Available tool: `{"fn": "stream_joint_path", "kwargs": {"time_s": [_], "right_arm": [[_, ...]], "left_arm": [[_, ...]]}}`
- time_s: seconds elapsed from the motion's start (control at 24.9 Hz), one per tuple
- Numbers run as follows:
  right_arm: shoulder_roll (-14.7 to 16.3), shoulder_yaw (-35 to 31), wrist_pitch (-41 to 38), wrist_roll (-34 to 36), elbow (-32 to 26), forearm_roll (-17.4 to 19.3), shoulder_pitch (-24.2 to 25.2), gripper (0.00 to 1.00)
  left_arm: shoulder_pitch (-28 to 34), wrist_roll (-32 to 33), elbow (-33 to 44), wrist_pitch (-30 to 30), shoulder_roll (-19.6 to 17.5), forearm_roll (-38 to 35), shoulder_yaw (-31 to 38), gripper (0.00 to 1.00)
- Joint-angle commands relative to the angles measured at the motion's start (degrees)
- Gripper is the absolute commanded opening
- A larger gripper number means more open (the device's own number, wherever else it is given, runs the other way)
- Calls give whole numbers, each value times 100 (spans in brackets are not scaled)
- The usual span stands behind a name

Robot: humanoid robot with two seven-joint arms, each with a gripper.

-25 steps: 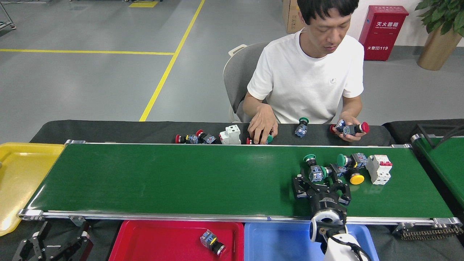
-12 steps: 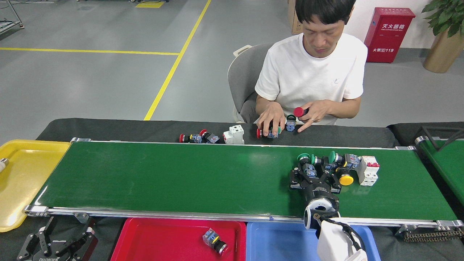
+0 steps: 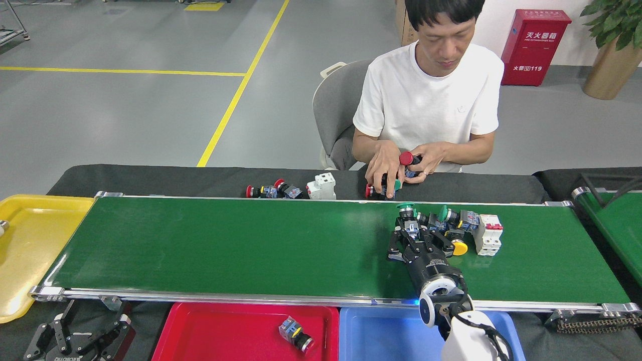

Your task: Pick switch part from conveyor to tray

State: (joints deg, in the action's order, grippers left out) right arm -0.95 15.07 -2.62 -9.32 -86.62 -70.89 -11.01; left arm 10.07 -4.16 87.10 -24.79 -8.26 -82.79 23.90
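Leftmost, yellow tray [image 3: 30,250]: sits off the conveyor's end.
Left claw [image 3: 80,341]: low at the tabletop edge, fingers spread, idle.
Red tray [image 3: 210,331]: already holds one switch part [image 3: 295,335], likely the sorting destination.
Conveyor [image 3: 225,245]: green belt carrying the cluster.
Right claw [image 3: 416,239]: jaws closed around the green-capped switch [image 3: 407,220].
Circuit breaker [image 3: 488,234]: beside the cluster.

Opposite me, a person [image 3: 431,95] in a white shirt sits on a grey chair [image 3: 336,110]. Behind: red fire cabinet [image 3: 532,47], potted plant [image 3: 609,45], cardboard box [image 3: 401,22]. Yellow lines [image 3: 235,95] mark the grey floor [image 3: 125,120].
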Motion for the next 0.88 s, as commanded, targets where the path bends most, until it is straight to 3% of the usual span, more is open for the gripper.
{"fn": "stream_joint_path", "kwargs": {"time_s": [0.0, 0.12, 0.2, 0.24, 0.28, 0.32, 0.36, 0.6, 0.84], "right_arm": [[-45, 84, -784, -166, -566, 13, 248, 7], [-239, 549, -1346, -219, -847, 5, 696, 10], [-274, 1033, -1408, -219, -839, 5, 898, 17], [-256, 1359, -1408, -228, -830, 5, 978, 25], [-274, 1622, -1364, -280, -830, 5, 1083, 46], [-309, 1754, -1329, -377, -839, 5, 1180, 77], [-371, 1807, -1276, -535, -918, 5, 1320, 98], [-494, 1754, -1241, -720, -1129, 13, 1443, 98], [-590, 708, -740, -623, -1436, -4, 1373, 96]], "left_arm": [[-5, -6, 62, -26, -79, -18, -61, 100], [-13, -6, 53, -26, -88, -44, -131, 100], [-13, -6, 53, -26, -88, -44, -140, 100], [-22, -6, 53, -26, -97, -44, -140, 100], [-22, -15, 62, -17, -105, -53, -140, 100], [-22, -15, 62, -17, -114, -53, -140, 100], [-13, -15, 62, -17, -114, -62, -140, 100], [-22, -24, 80, -8, -79, -308, -140, 100], [-93, -24, 71, -8, -105, -308, -131, 100]]}}
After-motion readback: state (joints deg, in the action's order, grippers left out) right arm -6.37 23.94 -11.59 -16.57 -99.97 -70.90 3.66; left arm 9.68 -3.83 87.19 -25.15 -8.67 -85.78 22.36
